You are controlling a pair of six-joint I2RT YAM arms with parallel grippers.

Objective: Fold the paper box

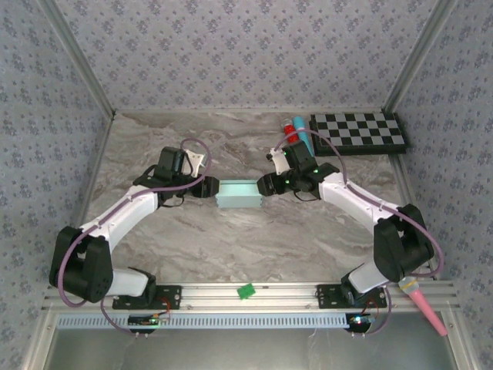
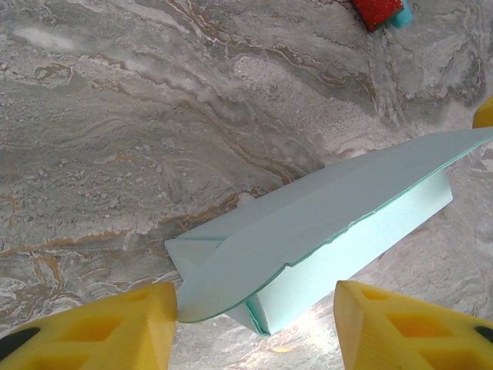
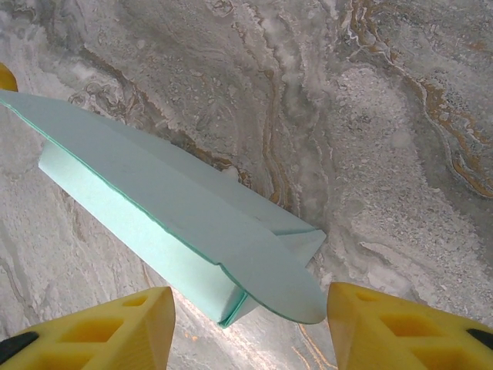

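Plainly, the paper box (image 1: 240,193) is lying in the middle of the surface (image 1: 231,247), the left tool (image 1: 206,187) and right tool (image 1: 266,185) each standing half open astride one end, clamping nothing. It's looking light, thin, easily creased; I'd be taking it by the loose top flap (image 2: 323,208).

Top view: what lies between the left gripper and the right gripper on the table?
The paper box lies between the left gripper and the right gripper, one end toward each. The top view shows this.
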